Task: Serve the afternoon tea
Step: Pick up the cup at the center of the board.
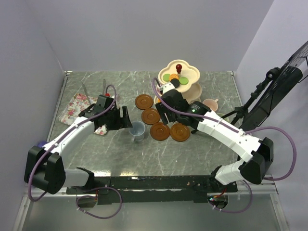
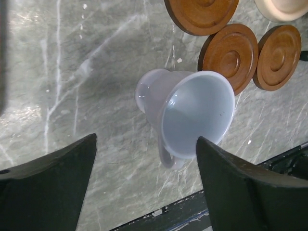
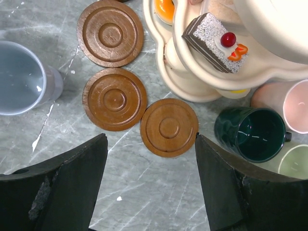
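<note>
Grey-blue mug (image 2: 192,115), upright, rim near brown saucer (image 2: 232,53)

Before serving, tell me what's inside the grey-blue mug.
Nothing visible: the grey-blue mug looks empty, inner wall and bottom bare. One finger of the left gripper covers a sliver of rim.

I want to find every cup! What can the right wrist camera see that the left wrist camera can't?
Only the right wrist view: the dark green mug, the pink mug, the light green mug and a cherry-topped cake. Only the left wrist view: the handle of the grey-blue mug. Both: that grey-blue mug, brown saucers and the marble table.
</note>
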Available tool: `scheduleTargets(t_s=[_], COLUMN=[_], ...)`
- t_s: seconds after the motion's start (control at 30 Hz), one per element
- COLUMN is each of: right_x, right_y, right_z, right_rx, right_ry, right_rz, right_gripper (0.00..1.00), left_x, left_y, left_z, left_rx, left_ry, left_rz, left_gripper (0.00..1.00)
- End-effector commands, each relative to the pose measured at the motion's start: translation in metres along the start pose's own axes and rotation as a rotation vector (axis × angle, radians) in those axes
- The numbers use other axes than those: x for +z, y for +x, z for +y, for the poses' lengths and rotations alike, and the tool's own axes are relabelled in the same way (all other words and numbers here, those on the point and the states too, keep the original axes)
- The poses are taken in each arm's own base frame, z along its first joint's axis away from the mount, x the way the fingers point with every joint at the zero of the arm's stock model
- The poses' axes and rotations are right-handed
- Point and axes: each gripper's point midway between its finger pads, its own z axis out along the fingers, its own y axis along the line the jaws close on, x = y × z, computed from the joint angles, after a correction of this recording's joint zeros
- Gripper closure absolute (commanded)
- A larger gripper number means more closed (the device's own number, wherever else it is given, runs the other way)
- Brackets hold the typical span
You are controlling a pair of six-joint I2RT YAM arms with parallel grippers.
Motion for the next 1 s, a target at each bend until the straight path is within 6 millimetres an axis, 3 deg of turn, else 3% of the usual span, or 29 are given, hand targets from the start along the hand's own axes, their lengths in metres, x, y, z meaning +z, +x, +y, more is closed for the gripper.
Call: scheduleTargets(t_s=[0.0, 0.27, 0.43, 0.57, 0.73, 0.87, 0.97], right_x=[-0.007, -0.007, -0.008, -0.008, -0.006, -0.003, -0.002], right_y=[-0.001, -0.007, -0.007, -0.007, -0.007, -0.008, -0.011], right_z=[-0.002, 0.001, 0.001, -0.001, -0.001, 0.000, 0.002], right_rx=[0.029, 0.046, 0.058, 0.059, 0.052, 0.043, 0.032], right_ry=[0.001, 0.009, 0.025, 0.035, 0.044, 0.040, 0.038], right_rz=[-0.010, -0.009, -0.003, -0.003, 0.002, 0.005, 0.002], right_gripper=[0.21, 0.21, 0.21, 0.21, 0.21, 0.21, 0.21], left_x=[0.008, 0.031, 0.041, 0.040, 0.036, 0.036, 0.043], left_y=[-0.004, 0.004, -0.016, -0.039, -0.066, -0.075, -0.074], left_z=[-0.010, -0.004, 0.000, 0.002, 0.010, 0.012, 0.014], left_rx=[0.025, 0.044, 0.102, 0.182, 0.377, 0.530, 0.535], left_ry=[0.055, 0.051, 0.001, -0.043, -0.108, -0.106, -0.105], left_rz=[0.005, 0.075, 0.065, 0.033, 0.017, 0.019, 0.039], left_gripper=[0.21, 0.44, 0.67, 0.79, 0.99, 0.99, 0.96])
